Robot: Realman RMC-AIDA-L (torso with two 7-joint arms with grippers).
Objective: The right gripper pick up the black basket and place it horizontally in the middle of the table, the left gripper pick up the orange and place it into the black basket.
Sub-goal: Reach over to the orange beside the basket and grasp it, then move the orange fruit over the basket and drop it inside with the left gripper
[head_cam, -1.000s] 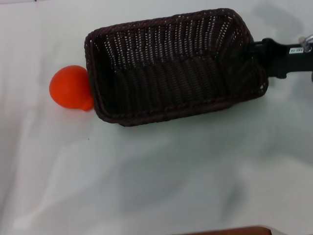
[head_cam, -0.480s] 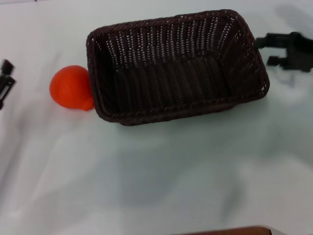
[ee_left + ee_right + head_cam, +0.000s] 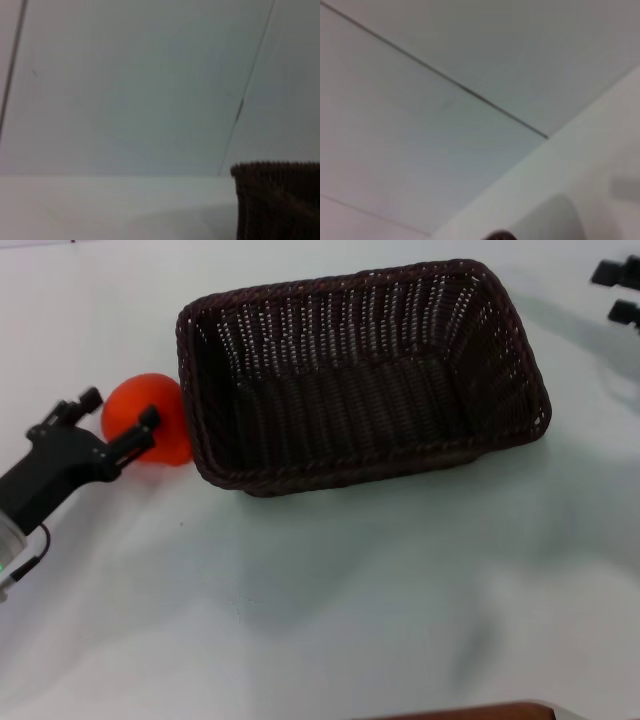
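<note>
Now: black basket [image 3: 362, 380] flat and lengthwise mid-table [image 3: 330, 600], orange [image 3: 148, 418] touching its left end wall outside the rim, left gripper [image 3: 118, 418] fingers apart straddling the orange's near-left side, right gripper [image 3: 620, 292] at far right edge, well clear of basket, fingers apart on nothing.
</note>
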